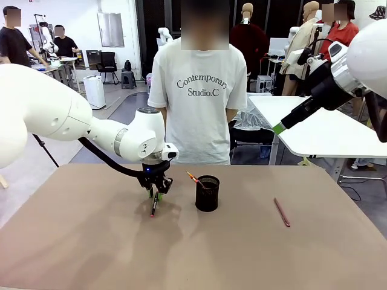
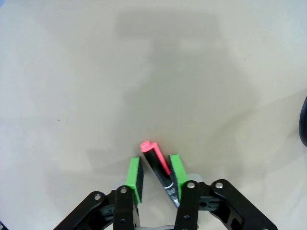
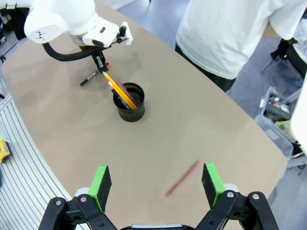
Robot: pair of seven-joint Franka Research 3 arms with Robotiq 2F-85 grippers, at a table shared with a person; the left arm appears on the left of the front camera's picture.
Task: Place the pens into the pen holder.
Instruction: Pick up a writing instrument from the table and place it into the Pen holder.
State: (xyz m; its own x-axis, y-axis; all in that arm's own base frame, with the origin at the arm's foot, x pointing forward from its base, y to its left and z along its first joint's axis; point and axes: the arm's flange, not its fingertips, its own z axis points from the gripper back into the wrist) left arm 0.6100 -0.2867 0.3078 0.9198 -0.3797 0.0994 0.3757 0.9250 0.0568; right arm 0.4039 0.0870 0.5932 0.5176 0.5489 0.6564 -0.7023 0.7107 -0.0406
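Observation:
A black pen with red ends [image 1: 153,207] [image 2: 158,160] lies on the brown table. My left gripper [image 1: 156,192] [image 2: 154,177] is down over it, jaws half closed around it. One green pad touches the pen and a gap shows at the other pad. To the right of it stands the black mesh pen holder [image 1: 207,193] [image 3: 128,103], with a yellow-orange pencil [image 1: 195,179] [image 3: 115,88] leaning out of it. A reddish-pink pen [image 1: 282,212] [image 3: 182,178] lies flat further right. High above the table, my right gripper [image 1: 279,128] [image 3: 156,184] is open and holds nothing.
A person in a white T-shirt [image 1: 199,103] stands at the table's far edge [image 1: 242,166], hands behind the back. A white table [image 1: 326,130] stands behind on the right. Bare tabletop surrounds the holder and both loose pens.

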